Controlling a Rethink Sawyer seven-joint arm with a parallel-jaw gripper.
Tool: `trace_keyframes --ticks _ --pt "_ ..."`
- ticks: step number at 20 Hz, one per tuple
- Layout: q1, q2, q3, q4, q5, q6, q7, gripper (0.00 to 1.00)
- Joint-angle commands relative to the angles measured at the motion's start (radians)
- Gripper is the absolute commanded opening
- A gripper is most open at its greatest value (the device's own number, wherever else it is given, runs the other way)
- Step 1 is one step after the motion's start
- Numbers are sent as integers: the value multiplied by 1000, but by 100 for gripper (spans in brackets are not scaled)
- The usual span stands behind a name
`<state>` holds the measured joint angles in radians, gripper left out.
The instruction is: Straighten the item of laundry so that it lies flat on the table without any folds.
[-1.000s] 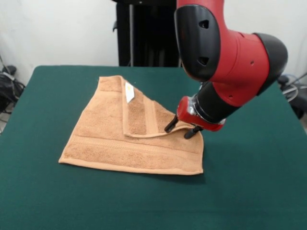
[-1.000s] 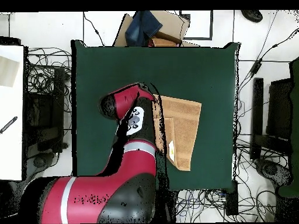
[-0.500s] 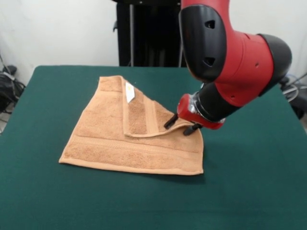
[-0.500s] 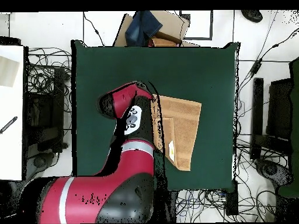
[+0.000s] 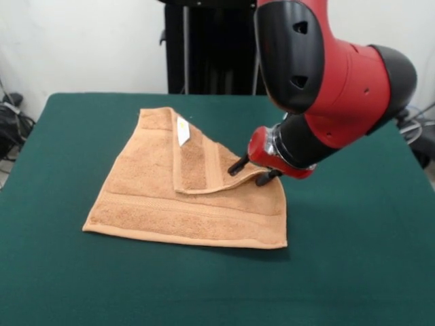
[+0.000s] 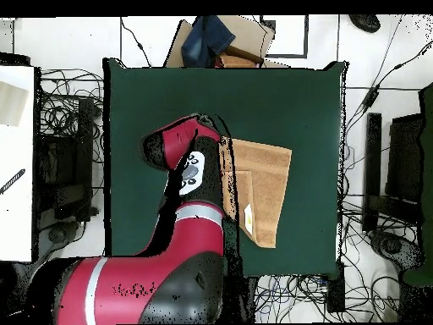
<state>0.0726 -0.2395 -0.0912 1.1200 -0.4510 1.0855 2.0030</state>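
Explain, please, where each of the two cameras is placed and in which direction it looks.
Front view: it sits across the table, facing the robot, and looks at the towel; the red and black arm comes down from above, its tool at the folded flap's corner.
Overhead view: it sits above, looking straight down on table and towel; the arm reaches up from the bottom edge.
Shared: both show table, towel and arm.

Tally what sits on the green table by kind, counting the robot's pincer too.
Tan terry towel, partly folded over: 1
White tag on the towel: 1
Pincer, at the towel's folded corner: 1
Total: 3
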Motion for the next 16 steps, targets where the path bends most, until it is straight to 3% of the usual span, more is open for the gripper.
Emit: trace_keyframes --ticks 1,10,11,16 --pt "-10 29 68 -3 -59 55 -176 100" --pt "-17 52 85 5 -50 7 -161 100" --pt "-18 51 86 9 -50 3 -166 0" --pt "-18 40 86 35 -48 -21 -155 0"
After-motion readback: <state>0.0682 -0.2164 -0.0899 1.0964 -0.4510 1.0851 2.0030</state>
